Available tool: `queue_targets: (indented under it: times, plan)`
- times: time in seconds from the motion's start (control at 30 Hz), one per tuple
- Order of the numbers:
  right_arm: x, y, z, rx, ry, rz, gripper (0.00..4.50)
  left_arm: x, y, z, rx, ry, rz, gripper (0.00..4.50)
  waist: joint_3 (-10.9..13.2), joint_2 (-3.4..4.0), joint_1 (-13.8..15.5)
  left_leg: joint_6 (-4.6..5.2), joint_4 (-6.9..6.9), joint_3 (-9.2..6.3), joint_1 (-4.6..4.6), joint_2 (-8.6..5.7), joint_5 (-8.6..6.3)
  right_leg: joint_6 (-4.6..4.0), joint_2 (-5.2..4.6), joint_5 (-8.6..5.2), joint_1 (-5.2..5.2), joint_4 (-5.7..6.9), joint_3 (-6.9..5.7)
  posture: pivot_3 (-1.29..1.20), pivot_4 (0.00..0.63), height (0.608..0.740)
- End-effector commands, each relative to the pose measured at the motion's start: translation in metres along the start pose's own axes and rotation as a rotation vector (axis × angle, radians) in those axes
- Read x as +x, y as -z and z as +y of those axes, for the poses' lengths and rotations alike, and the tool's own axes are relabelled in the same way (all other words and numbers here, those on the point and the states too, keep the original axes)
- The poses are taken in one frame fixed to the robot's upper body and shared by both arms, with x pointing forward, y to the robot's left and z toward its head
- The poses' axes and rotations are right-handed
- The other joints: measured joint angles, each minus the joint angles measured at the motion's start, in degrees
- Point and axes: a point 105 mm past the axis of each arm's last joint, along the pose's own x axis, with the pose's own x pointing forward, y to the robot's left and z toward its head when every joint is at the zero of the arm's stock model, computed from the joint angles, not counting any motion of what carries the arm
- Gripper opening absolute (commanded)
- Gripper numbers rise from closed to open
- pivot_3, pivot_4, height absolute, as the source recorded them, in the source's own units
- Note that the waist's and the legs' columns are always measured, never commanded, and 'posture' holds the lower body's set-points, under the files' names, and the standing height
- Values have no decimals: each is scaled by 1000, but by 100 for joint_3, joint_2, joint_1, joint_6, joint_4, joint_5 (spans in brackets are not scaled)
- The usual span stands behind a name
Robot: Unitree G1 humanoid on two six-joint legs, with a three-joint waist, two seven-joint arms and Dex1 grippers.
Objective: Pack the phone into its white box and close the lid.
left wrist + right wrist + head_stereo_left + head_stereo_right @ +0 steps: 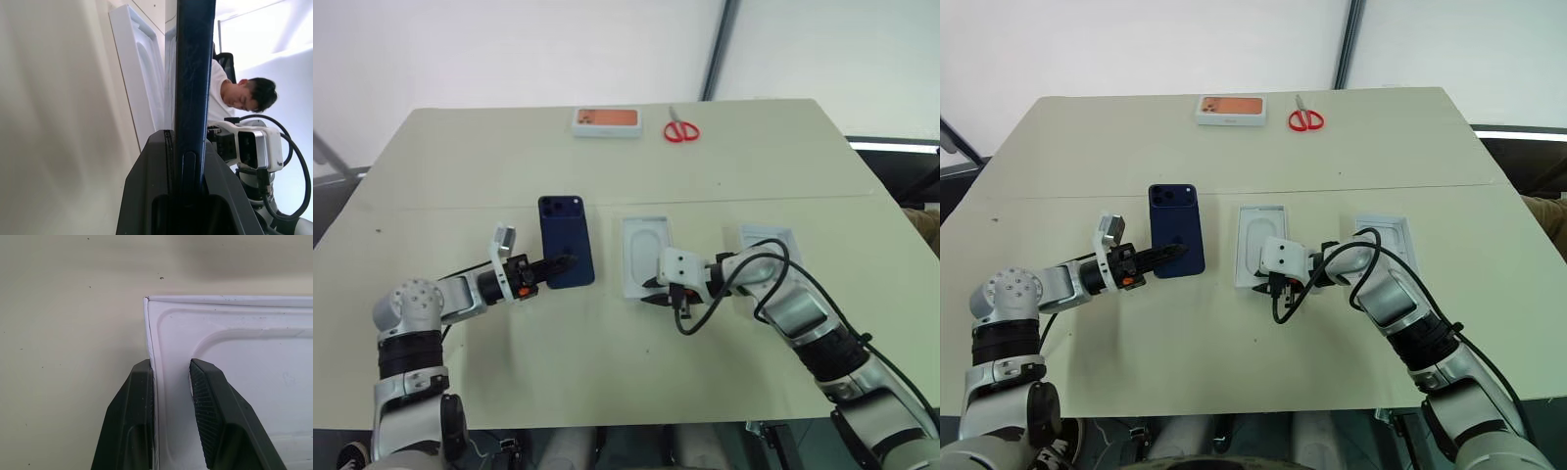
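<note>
Left gripper [566, 262] is clamping the phone [565, 240] by its near edge, above the table [607, 362]. Right gripper [171, 382] is straddling the white box [647, 257] wall, jaws narrow, one finger inside.

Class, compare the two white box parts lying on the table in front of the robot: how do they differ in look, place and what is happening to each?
The white box shows an oval recess inside; the lid looks plainer. The white box lies beside the phone; the lid lies further to the robot's right. The right gripper straddles the white box's wall at a corner; nothing touches the lid. Both are white, rectangular, open side up.
</note>
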Motion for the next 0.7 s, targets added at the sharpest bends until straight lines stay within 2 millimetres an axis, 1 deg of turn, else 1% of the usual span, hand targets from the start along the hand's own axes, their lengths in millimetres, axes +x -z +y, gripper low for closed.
queue_targets:
  times: [0.03, 0.23, 0.3, 0.4, 0.5, 0.63, 0.7]
  plan:
    - [9, -11, 16, 18, -49, -53, 1109, -2, -8, -17, 46, 66, -27, 0, 0, 0, -5, 0, 0, 0, 0, 0, 0, 0, 0, 0, 0, 0, 0, 0, 150, 740]
    - [23, -28, 32, 55, -69, -114, 1109, -3, -19, -27, 36, 109, -67, 0, 0, 0, -15, 0, -1, -1, 0, 2, 0, 0, 1, 0, -2, 0, 1, 0, 150, 740]
    - [28, -36, 36, 81, -82, -146, 1109, -2, -20, -28, 32, 115, -67, 0, 0, 0, -16, 0, 0, -1, 0, 2, 0, 0, 2, 0, -1, 0, 1, 0, 150, 740]
    - [34, -38, 37, 90, -75, -146, 1109, 1, -18, -30, 29, 125, -56, 0, 0, 0, -9, 0, 0, -2, 0, 1, 0, 0, 2, 0, -1, 0, 0, 0, 150, 740]
    - [35, -43, 37, 141, -82, -177, 2008, 5, -13, -30, 17, 130, -43, 0, 0, 0, -5, 0, 1, -2, 0, -1, 0, 0, 1, 0, 0, 0, 0, 0, 150, 740]
    - [31, -44, 34, 92, -59, -166, 3982, 11, -2, -30, 10, 130, -10, 0, 0, -1, 2, 0, 1, -1, 0, -3, 0, 0, -2, 0, 0, 0, 1, 0, 150, 740]
    - [25, -47, 31, 103, -60, -182, 3982, 12, 0, -30, 3, 134, -5, 0, 1, -1, 1, 0, 1, -1, 0, -3, 0, 0, -1, 0, 0, 1, 0, 0, 150, 740]
